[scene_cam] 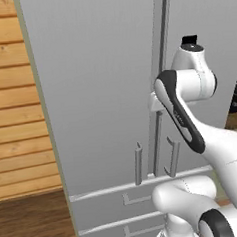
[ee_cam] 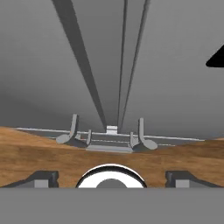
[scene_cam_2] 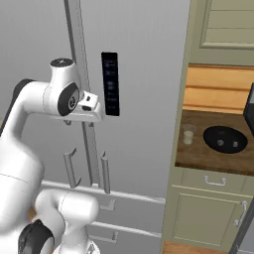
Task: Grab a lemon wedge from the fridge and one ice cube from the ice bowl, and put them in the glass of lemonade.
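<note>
A tall grey fridge with both doors closed stands between a wood-plank wall and olive cabinets. The open, empty jaws point down in front of its doors. On the brown counter, the glass of lemonade stands just beside the ice bowl.

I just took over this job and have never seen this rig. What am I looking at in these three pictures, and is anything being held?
The white jointed machine is a robot arm on a driving base. Two pictures come from cameras on the base, behind the arm to its left and right; the third looks along the gripper, whose dark fingertips stand wide apart with nothing between them. Ahead is the grey fridge, both doors shut, the hand up close to the seam between the doors. On the wooden counter to the right stand the glass of lemonade and the black ice bowl.
</note>
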